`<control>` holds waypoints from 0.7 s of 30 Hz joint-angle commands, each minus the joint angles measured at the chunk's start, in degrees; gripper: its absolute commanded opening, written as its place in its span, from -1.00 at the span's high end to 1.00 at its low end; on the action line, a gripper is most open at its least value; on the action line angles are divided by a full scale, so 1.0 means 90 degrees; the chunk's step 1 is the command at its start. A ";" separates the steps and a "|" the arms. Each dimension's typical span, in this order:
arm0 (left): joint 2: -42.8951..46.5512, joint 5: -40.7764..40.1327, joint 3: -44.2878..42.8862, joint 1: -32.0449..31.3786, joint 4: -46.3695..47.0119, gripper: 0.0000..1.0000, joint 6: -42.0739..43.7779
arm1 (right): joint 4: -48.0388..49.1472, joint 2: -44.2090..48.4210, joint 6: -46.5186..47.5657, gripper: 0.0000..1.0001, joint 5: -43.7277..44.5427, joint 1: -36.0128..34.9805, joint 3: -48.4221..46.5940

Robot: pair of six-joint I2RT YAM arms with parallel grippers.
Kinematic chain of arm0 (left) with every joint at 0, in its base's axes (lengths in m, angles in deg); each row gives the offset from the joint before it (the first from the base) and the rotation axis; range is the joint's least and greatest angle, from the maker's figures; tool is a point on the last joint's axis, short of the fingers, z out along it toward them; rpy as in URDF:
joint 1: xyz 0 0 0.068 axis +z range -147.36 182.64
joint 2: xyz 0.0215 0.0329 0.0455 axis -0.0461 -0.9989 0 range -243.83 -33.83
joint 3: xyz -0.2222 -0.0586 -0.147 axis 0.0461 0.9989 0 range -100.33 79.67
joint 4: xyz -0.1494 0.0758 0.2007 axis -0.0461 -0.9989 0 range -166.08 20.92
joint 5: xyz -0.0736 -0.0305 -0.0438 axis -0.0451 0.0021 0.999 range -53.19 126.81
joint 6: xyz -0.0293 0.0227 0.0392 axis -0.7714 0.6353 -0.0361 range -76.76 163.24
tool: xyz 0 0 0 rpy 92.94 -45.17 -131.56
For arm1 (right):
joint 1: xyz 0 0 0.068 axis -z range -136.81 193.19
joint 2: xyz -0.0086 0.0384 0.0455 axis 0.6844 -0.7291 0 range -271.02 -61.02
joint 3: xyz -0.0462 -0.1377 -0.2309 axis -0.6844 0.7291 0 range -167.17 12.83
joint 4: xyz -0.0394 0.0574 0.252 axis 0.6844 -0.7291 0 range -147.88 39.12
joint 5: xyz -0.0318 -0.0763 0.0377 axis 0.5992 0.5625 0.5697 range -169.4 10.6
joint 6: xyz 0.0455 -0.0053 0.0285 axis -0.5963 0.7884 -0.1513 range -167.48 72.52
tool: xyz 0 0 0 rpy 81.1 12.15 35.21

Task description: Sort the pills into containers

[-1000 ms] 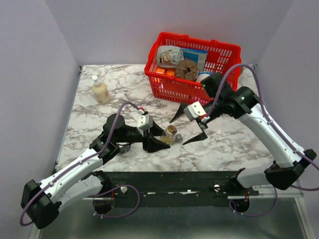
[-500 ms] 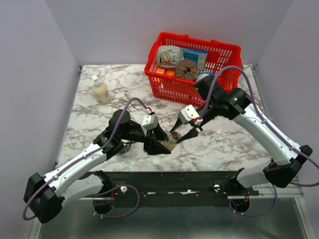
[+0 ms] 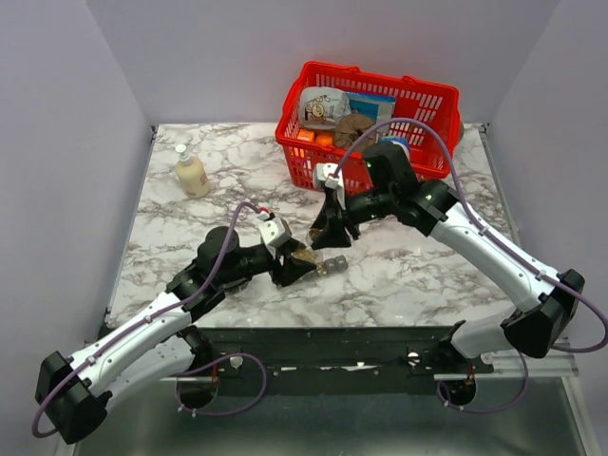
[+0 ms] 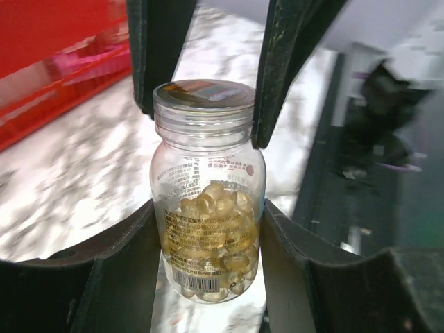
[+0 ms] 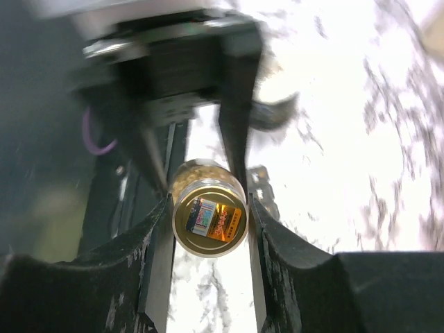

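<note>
Marble table (image 3: 190, 218), left tool (image 3: 300, 266) gripping bottle (image 4: 208, 208), right tool (image 3: 330, 239) apparently pinching cap (image 5: 209, 218)

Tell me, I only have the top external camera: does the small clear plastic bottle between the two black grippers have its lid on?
Observer: Yes. In the left wrist view a clear screw lid sits on the small clear plastic bottle.
Operator: Who holds what?
Observer: The left gripper clamps the bottle's body; the right gripper pinches the lid.
Operator: Pills inside?
Observer: Yes, translucent golden capsules fill roughly its lower half.
</note>
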State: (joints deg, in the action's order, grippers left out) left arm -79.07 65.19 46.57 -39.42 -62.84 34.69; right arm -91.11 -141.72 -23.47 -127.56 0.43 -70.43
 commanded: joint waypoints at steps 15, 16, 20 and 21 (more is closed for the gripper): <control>0.0260 -0.0353 -0.0052 0.0103 0.0364 1.00 0.0346 | -0.0490 -0.0223 -0.0356 -0.99 -0.0566 0.0337 -0.1060; 0.0318 -0.0167 -0.0043 0.0132 0.0284 1.00 0.0326 | -0.0965 -0.0154 0.0072 -0.99 -0.0721 0.0405 -0.1235; 0.0592 0.1099 -0.0101 0.0250 -0.0010 1.00 0.0248 | -0.2158 0.0256 0.3198 -0.99 -0.1560 0.0406 -0.1110; 0.0592 0.1375 -0.0169 0.0327 -0.0039 1.00 0.0209 | -0.2480 0.0372 0.3820 -0.99 -0.1679 0.0406 -0.1042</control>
State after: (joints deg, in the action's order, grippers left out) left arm -75.61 62.39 47.58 -37.94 -61.22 37.61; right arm -97.75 -142.36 -17.88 -132.78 4.38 -79.94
